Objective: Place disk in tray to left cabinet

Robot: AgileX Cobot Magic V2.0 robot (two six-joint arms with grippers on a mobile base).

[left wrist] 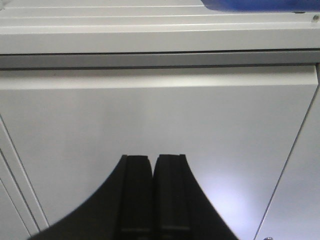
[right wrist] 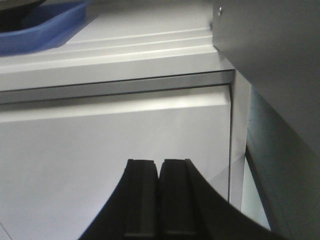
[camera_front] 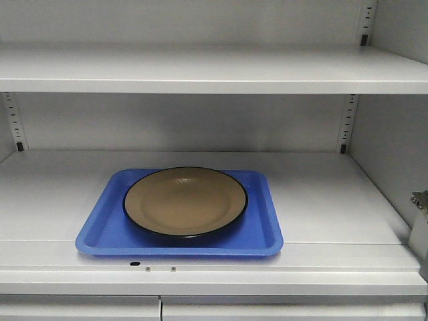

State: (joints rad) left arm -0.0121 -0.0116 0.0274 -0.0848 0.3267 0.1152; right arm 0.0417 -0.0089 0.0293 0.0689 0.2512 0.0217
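The tan disk (camera_front: 185,200) with a thin black rim lies flat inside the blue tray (camera_front: 262,232). The tray rests on the middle shelf of the grey-white cabinet (camera_front: 334,194), near the shelf's front edge. A strip of the tray shows at the top of the left wrist view (left wrist: 250,5) and at the top left of the right wrist view (right wrist: 42,30). My left gripper (left wrist: 152,159) is shut and empty, below the shelf, facing the closed cabinet door. My right gripper (right wrist: 159,162) is shut and empty, also below the shelf. Neither gripper shows in the front view.
An upper shelf (camera_front: 200,70) spans above the tray. Slotted rails (camera_front: 346,124) run up the back corners. Closed doors (camera_front: 160,309) lie under the shelf. The cabinet's open right door stands close beside my right gripper. A metal hinge (camera_front: 420,199) sits at the right edge.
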